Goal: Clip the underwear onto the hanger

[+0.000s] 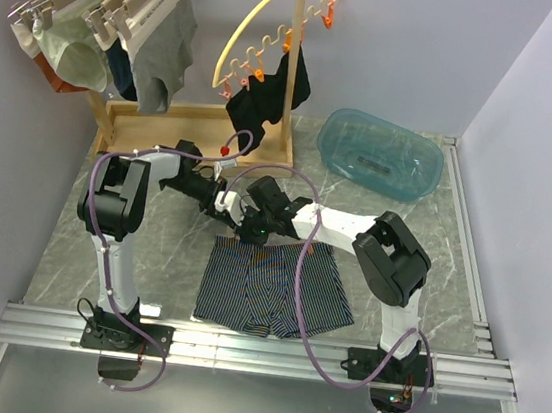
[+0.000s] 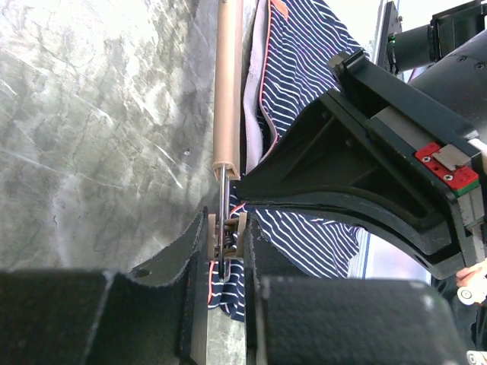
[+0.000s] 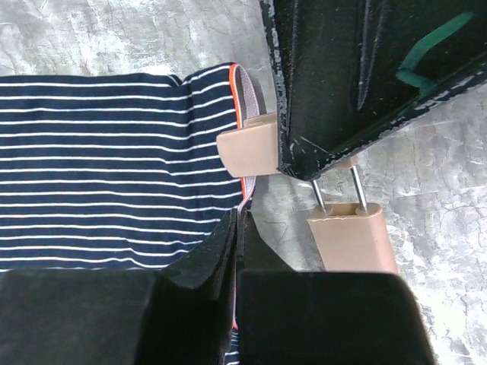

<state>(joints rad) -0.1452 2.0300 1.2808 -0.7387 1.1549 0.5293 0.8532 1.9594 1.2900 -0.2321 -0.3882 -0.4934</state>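
You have matt striped cloth underwear (image 3: 99, 152), a smooth pale wood-and-metal hanger (image 2: 228, 76), and a glossy marbled table (image 2: 91, 114).

Lighting is bright, diffuse and overhead; shadows are soft. Glare washes the marble table (image 2: 84, 91) toward 10 o'clock. Wrist-view foregrounds at 6 o'clock are soft-focused.

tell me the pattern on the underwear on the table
The underwear is navy with thin white stripes, clearest in the right wrist view.
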